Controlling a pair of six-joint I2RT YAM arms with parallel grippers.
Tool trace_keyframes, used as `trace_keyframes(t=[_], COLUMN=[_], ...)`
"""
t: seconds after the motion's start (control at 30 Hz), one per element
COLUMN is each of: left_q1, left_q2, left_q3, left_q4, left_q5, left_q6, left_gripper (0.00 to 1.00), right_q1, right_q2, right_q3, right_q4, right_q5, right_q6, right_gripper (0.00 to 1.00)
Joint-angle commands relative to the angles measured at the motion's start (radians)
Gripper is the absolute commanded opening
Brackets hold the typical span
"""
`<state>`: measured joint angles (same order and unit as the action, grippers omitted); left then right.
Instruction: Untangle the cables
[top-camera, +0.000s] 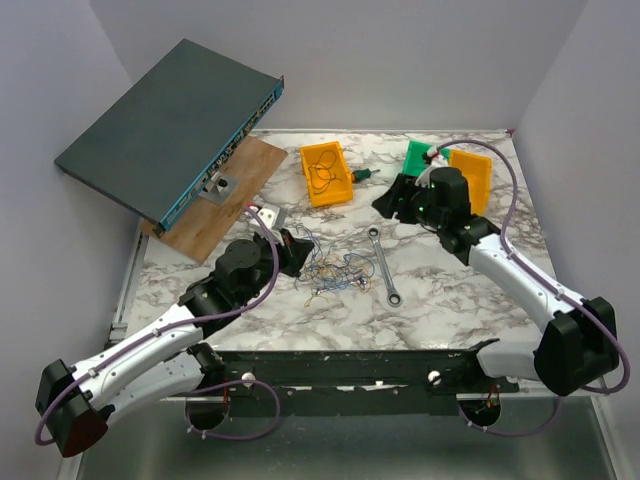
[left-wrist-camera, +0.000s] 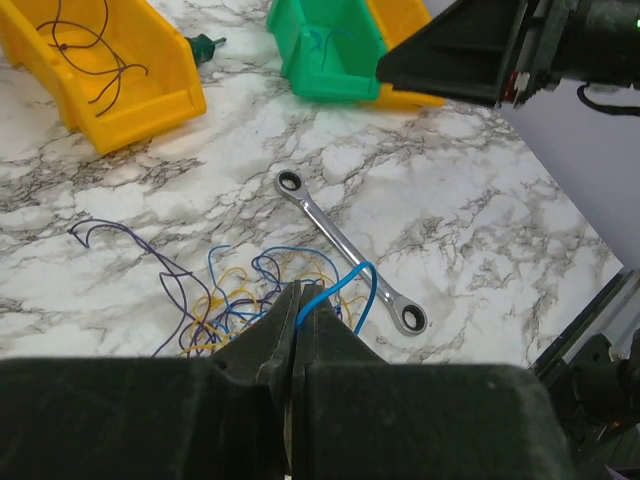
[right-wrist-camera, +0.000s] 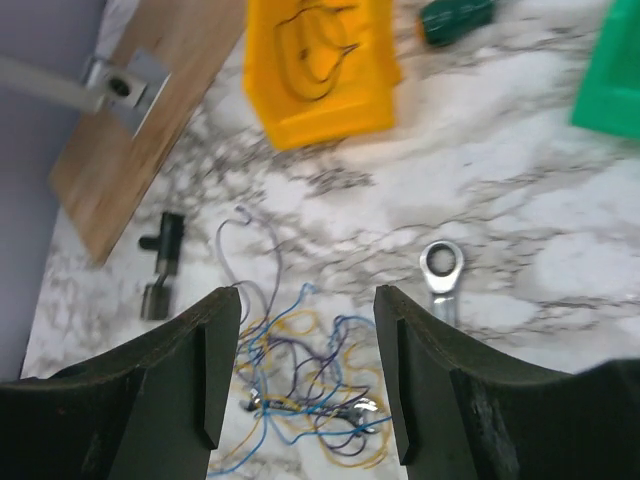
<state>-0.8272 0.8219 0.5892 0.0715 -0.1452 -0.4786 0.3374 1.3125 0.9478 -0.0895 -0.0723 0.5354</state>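
Observation:
The cables (top-camera: 335, 272) lie as a small tangle of blue, yellow-orange and dark purple wires on the marble table, left of the silver wrench (top-camera: 383, 265). My left gripper (top-camera: 302, 258) is at the tangle's left edge. In the left wrist view it (left-wrist-camera: 296, 308) is shut on a blue wire (left-wrist-camera: 345, 285) that arches up out of the tangle (left-wrist-camera: 235, 300). My right gripper (top-camera: 385, 203) hangs above the table behind the wrench. In the right wrist view it (right-wrist-camera: 307, 300) is open and holds nothing, with the tangle (right-wrist-camera: 310, 390) far below it.
A yellow bin (top-camera: 327, 173) holding a dark wire stands at the back centre. A green bin (top-camera: 420, 157) and a second yellow bin (top-camera: 470, 175) are at the back right. A network switch (top-camera: 170, 125) leans over a wooden board (top-camera: 215, 195) at the left.

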Motion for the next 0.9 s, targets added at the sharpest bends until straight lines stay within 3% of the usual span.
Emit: trace_keyframes(t=[0.0, 0.23, 0.57, 0.7, 0.87], left_q1=[-0.006, -0.006, -0.006, -0.006, -0.006], left_q2=[-0.018, -0.044, 0.009, 0.027, 0.034], left_q3=[0.029, -0.06, -0.139, -0.127, -0.108], left_q4=[-0.007, -0.008, -0.053, -0.07, -0.098], left_q5=[-0.019, -0.057, -0.006, -0.017, -0.036], left_q6=[0.032, -0.021, -0.115, -0.108, -0.084], left_gripper=[0.0, 0.0, 0.0, 0.0, 0.0], right_q1=[0.102, 0.229, 0.378, 0.386, 0.387], right_q2=[-0.017, 0.046, 0.184, 0.227, 0.268], right_q3=[-0.035, -0.118, -0.151, -0.168, -0.166], right_q4=[-0.053, -0.049, 0.002, 0.032, 0.08], right_q5=[-0.097, -0.079, 0.023, 0.037, 0.016], right_q6=[-0.065, -0.076, -0.011, -0.001, 0.033], right_gripper=[0.63, 0.63, 0.64, 0.6, 0.45])
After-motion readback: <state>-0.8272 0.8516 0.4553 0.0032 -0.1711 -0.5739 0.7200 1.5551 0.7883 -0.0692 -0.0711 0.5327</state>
